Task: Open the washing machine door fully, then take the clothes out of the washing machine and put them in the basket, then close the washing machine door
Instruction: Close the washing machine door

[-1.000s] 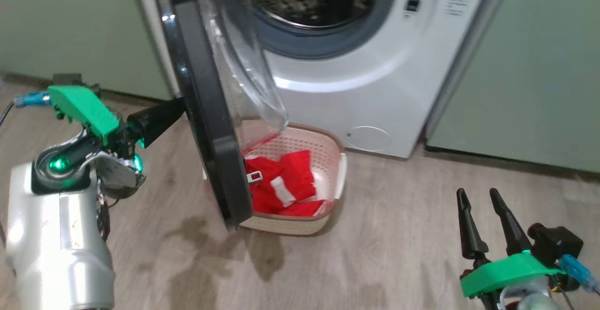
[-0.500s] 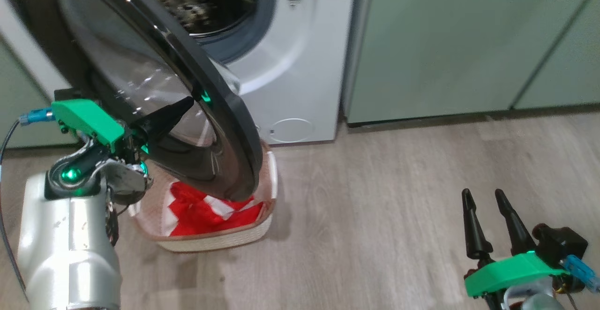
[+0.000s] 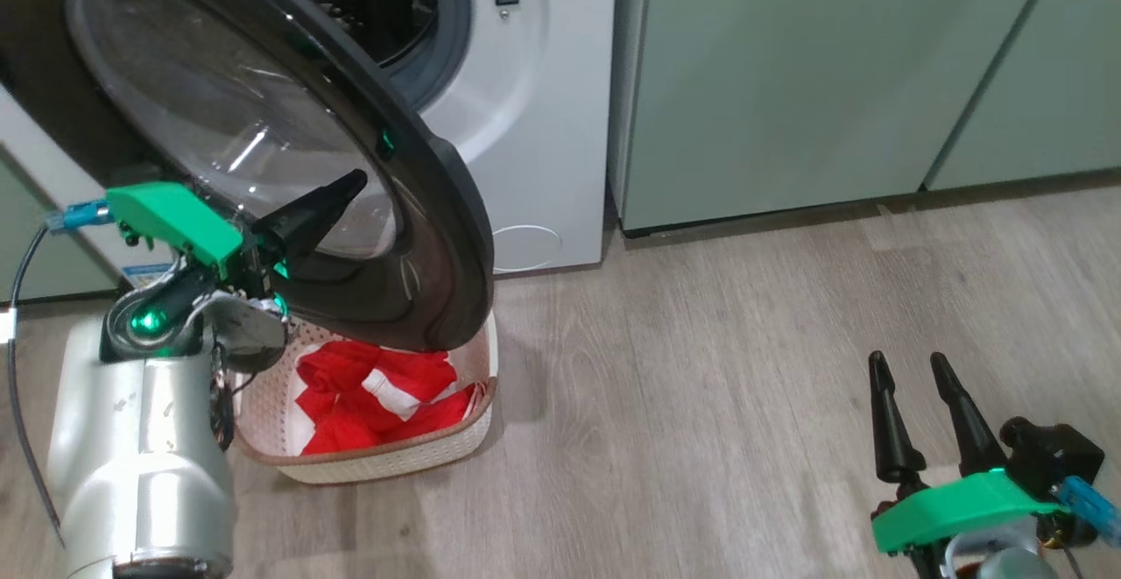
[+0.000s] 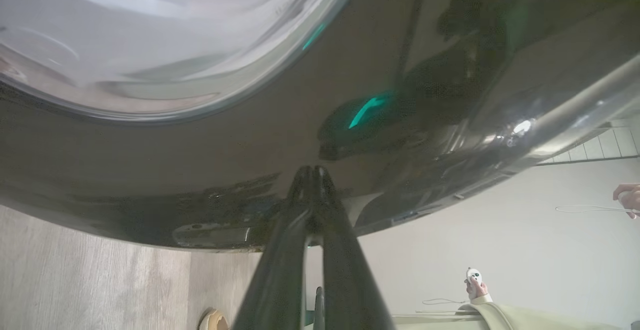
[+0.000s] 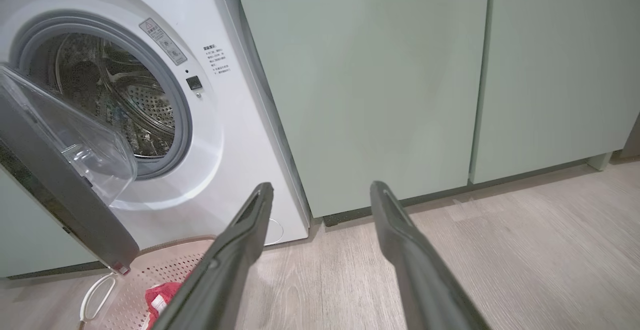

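Note:
The washing machine door (image 3: 438, 237) stands half open, its glossy black rim hanging over the basket (image 3: 394, 461). My left gripper (image 3: 350, 183) is shut, and its tips (image 4: 312, 170) rest against the outer face of the door (image 4: 200, 145). The red clothes with white panels (image 3: 377, 391) lie in the cream basket on the floor. The white washing machine (image 3: 543, 123) shows its grey ring and steel drum (image 5: 125, 105). My right gripper (image 3: 907, 360) hangs open and holds nothing at the lower right, its fingers (image 5: 321, 186) pointing toward the machine's right edge.
Pale green cabinets (image 3: 788, 80) stand to the right of the machine, above a wood floor (image 3: 701, 386). In the left wrist view, a person's hand (image 4: 627, 197) and another hand holding a small controller (image 4: 475, 282) appear beyond the door.
The head camera has turned, shifting the whole picture left. The door has swung from edge-on toward the machine's opening, with my shut left gripper against its outer face. The right gripper has moved sideways.

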{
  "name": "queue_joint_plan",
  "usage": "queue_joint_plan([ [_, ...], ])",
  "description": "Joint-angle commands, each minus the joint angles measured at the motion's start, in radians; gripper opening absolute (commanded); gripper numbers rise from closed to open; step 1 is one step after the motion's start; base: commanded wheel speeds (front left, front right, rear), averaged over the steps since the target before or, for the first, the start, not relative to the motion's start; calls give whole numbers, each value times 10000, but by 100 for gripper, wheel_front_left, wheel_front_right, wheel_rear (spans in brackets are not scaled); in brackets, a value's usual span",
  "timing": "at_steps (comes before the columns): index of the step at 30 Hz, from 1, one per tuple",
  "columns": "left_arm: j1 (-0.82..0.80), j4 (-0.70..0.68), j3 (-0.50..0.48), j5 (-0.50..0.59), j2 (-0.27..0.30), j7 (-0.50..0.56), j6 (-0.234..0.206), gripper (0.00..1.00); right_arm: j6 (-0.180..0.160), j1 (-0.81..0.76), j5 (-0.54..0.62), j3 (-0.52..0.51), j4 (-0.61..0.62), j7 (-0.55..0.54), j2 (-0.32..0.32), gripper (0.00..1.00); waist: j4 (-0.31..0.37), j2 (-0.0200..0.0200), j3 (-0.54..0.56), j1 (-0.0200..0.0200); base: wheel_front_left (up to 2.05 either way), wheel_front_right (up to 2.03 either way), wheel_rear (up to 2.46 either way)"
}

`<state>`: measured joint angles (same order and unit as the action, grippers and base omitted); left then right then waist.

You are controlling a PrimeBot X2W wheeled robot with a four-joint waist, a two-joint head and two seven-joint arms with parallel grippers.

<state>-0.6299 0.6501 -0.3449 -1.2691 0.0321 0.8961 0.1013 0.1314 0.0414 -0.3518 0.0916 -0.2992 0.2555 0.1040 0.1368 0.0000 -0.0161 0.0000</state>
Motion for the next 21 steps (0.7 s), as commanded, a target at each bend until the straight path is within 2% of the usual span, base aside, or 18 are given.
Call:
queue_joint_plan([
  [1,-220,-323,-315,-125,367,-105,136,0,-7,205,6,200,338,63,91,100,-173,0,105,0,0,0,0],
  [4,97,-334,-491,-123,469,-381,190,1,-7,188,-2,163,366,63,79,100,-413,0,232,0,0,0,0],
  [5,207,-326,-580,-150,485,-494,201,21,-7,177,-3,153,374,63,74,100,-494,0,278,0,0,0,0],
  [6,333,-325,-630,-173,504,-534,214,36,-7,163,-4,145,382,63,69,100,-579,0,322,0,0,0,0],
  [7,474,-342,-652,-148,545,-590,228,58,-7,150,-5,133,391,63,64,100,-667,0,358,0,0,0,0],
  [8,633,-384,-630,-39,607,-708,243,92,-7,138,-7,115,397,63,58,100,-757,0,395,0,0,0,0],
  [9,809,-435,-584,92,659,-849,258,100,-7,126,-6,103,402,63,50,100,-839,0,434,0,0,0,0],
  [14,1655,-915,-509,633,828,-2287,287,100,-7,128,11,92,407,63,-9,100,-1125,0,537,0,0,0,0],
  [19,2747,-1748,341,1420,1165,-4227,290,100,-7,137,7,102,425,63,-67,100,-1289,0,566,0,0,0,0],
  [21,2959,-1877,650,1620,1288,-4640,291,100,-7,137,4,122,429,63,-70,100,-1312,0,567,0,0,0,0],
])
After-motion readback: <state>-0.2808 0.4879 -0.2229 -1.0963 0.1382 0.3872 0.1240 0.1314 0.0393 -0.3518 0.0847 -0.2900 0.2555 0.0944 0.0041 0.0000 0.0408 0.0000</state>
